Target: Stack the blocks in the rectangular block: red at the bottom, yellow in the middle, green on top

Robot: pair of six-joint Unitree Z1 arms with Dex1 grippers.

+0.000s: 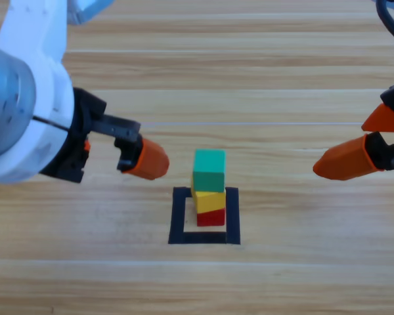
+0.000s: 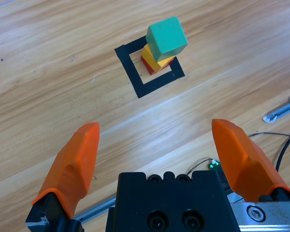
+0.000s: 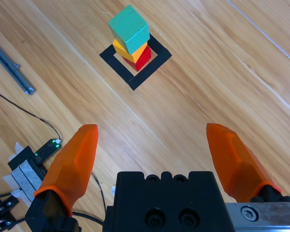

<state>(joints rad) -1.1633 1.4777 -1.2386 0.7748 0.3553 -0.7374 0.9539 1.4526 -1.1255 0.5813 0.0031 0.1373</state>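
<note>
Inside the black tape square, the rectangular block (image 1: 178,216) (image 2: 135,83) (image 3: 117,65), stands a stack of three cubes. The red cube (image 1: 211,217) (image 2: 146,65) (image 3: 141,58) is at the bottom, the yellow cube (image 1: 209,200) (image 2: 154,59) (image 3: 129,51) sits on it, and the green cube (image 1: 209,170) (image 2: 166,36) (image 3: 129,28) is on top. My left gripper (image 1: 144,159) (image 2: 159,145) hovers to the stack's left, open and holding nothing. Off to the right, my right gripper (image 1: 364,141) (image 3: 152,145) is open too, with nothing between its jaws.
Both wrist views show a thin metal rail (image 2: 283,109) (image 3: 9,65) at the table's edge. Black cables (image 2: 273,145) (image 3: 34,118) and a small device with a green light (image 3: 47,149) (image 2: 213,166) lie near it.
</note>
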